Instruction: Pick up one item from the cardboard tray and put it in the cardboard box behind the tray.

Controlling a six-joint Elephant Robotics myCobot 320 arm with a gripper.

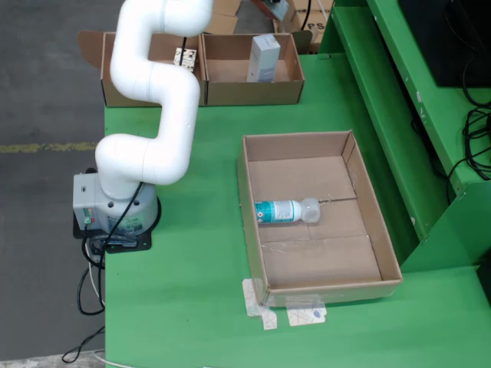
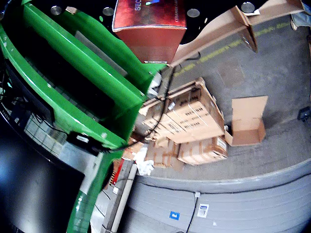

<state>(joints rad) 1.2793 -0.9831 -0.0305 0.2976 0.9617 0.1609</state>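
Tape patches [image 1: 285,313] anchor the cardboard tray [image 1: 254,230] to the green desk [image 1: 192,307], keeping it put. Inside lies one plastic bottle [image 1: 286,211] on its side. Behind stands the cardboard box [image 1: 291,86], already holding a carton [image 1: 263,57]. Jaws unseen; their state cannot be told.

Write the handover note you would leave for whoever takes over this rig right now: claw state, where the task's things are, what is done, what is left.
Claw: out of the fixed view; in the wrist view a red box sits at the top edge, grip not clear.
Tray: one bottle lying on its side.
Boxes behind the tray: the right box holds a white carton; the left box is partly hidden by the arm.
Done: cannot tell.
Left: put the red box in the cardboard box behind the tray.
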